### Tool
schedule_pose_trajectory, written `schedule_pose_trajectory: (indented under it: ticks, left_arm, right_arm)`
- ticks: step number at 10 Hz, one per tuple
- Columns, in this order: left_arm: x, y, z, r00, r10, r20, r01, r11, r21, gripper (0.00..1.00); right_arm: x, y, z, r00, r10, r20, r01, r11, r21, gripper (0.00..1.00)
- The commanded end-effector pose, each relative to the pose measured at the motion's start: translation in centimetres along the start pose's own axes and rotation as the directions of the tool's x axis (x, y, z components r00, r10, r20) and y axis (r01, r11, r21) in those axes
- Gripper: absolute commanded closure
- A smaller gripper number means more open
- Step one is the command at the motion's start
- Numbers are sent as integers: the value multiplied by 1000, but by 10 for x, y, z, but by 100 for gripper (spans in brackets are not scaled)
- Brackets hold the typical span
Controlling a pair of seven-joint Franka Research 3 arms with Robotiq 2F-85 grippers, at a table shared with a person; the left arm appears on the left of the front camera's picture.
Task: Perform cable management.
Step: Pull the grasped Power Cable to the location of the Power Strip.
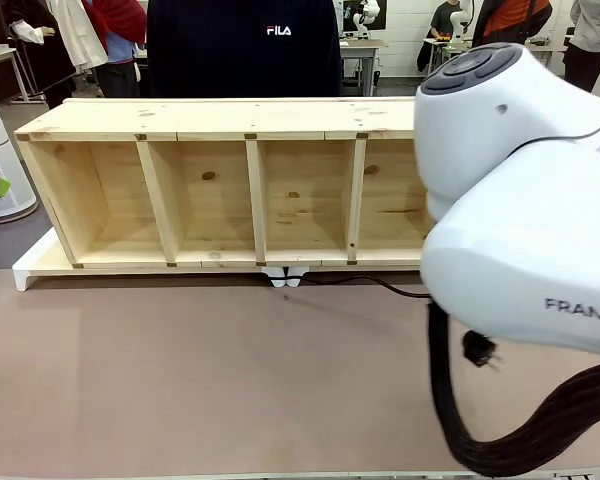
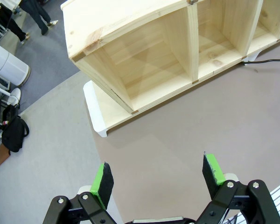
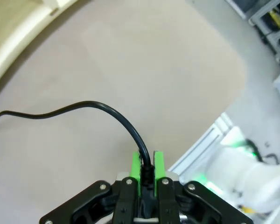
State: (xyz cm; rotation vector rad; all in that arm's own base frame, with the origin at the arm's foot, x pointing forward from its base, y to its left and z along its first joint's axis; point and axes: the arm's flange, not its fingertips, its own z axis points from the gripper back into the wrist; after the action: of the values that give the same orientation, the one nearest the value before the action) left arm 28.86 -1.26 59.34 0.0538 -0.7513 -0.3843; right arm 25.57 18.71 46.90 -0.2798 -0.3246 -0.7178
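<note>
Pinching the cable [image 3: 98, 106] between its green pads [image 3: 136, 165], the right gripper [image 3: 147, 164] hangs low over the brown table [image 3: 177, 70]. Its jaws are pressed together with only the black plug at the cord's end between them. From the grip the cable rises in a loose arc, then trails away across the table toward the wooden shelf [image 1: 210, 120]. In the front view it runs along the table to the foot of the shelf near its middle.

The left gripper [image 2: 157, 175] hovers above the table off the shelf's left end, jaws spread wide and holding nothing.

The cable looks light and limp. It will likely sag, drag and curl rather than keep a shape, so only the held point is really steered. Its smooth jacket could slide through the pads under a pull. A firm pinch near its end, as here, seems the soundest hold, with the free gripper well placed to take the slack farther along.
</note>
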Motion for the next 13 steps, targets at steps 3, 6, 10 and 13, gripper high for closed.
schedule_pose_trajectory:
  ticks: [3, 6, 10, 13]
  left_arm:
    - [0, 0, 0, 1000, 0, 0, 0, 1000, 2, 0]
    - [0, 0, 0, 1000, 0, 0, 0, 1000, 2, 0]
    - [0, 0, 0, 1000, 0, 0, 0, 1000, 2, 0]
    - [0, 0, 0, 1000, 0, 0, 0, 1000, 2, 0]
  right_arm:
    - [61, -78, -19, 997, -22, 69, 21, 1000, 6, 86]
    - [121, -104, -21, 983, -152, 106, 137, 980, 143, 86]
    - [169, -94, -29, 988, -46, 145, 19, 982, 185, 86]
    - [195, -71, -26, 968, 21, 252, -69, 980, 186, 86]
